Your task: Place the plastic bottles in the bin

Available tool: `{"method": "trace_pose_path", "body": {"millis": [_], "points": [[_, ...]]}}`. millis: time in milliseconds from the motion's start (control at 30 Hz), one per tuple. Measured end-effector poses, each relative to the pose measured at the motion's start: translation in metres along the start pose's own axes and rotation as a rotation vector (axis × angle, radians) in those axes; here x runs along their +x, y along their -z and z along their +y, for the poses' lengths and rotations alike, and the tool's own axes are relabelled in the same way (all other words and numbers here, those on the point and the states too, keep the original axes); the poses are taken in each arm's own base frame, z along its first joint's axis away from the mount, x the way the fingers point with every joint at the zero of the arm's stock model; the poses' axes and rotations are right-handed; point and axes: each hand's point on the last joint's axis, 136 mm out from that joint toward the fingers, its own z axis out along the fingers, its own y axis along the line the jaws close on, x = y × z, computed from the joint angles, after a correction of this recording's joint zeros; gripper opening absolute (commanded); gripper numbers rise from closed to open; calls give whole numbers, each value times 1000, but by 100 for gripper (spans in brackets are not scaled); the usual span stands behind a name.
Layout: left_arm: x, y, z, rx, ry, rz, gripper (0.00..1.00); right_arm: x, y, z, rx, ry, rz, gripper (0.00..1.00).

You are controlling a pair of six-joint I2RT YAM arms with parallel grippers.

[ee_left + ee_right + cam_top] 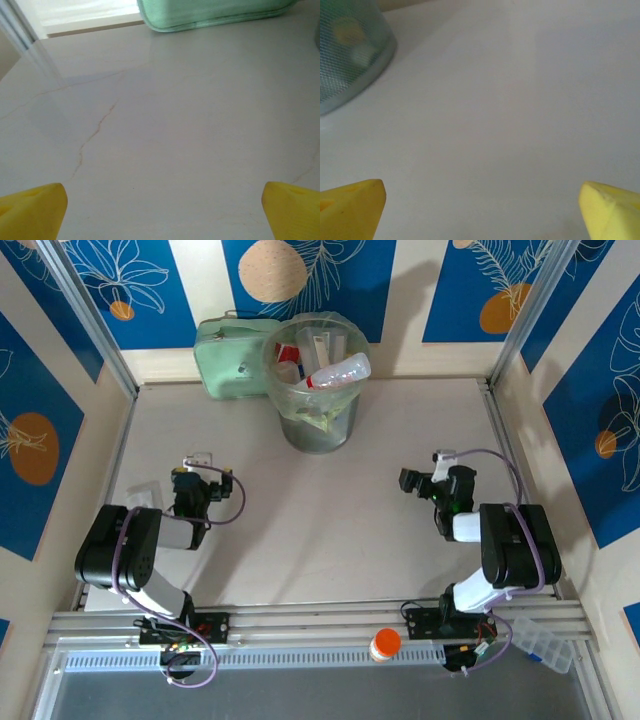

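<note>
Holding both sets of fingers spread wide and grasping nothing, I am hovering low over the table (330, 530). My left gripper (162, 212) is pointing toward 12 o'clock, where the mint-green case (215, 12) is lying at the far edge. My right gripper (482, 210) is facing open tabletop, with the bin (350, 55) sitting at 10 o'clock from its fingertips. From above, the bin is standing at 2 o'clock from my left fingers and 10 o'clock from my right ones, well apart from both and about equally far, so neither arm is looking nearer.

The plastic bottles (335, 372) I am making out are all resting inside the bin, piled up to its rim. The topmost clear one is lying slanted, its long axis running roughly from 8 to 2 o'clock, red cap at the 8 o'clock end. I am judging that nothing is waiting to be fetched, so the task is looking finished. The orange-capped jar (385, 644) is sitting at 6 o'clock between my bases, and I am leaving it alone.
</note>
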Motion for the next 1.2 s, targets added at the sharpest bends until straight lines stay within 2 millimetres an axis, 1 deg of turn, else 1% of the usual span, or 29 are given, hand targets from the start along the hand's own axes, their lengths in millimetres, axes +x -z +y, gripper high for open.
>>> {"method": "trace_pose_path", "body": {"millis": [67,133,300,1200], "points": [[0,0,-6,40,-7,0,99,-13,-4,10,-21,33,-31,99],[0,0,-10,66,-10,1,99,-17,-5,11,-18,44,-38,99],[0,0,-15,98,-16,1,99,-16,-5,7,1,48,-37,99],[0,0,-15,96,-16,2,99,-16,-5,7,3,55,-37,99]]}}
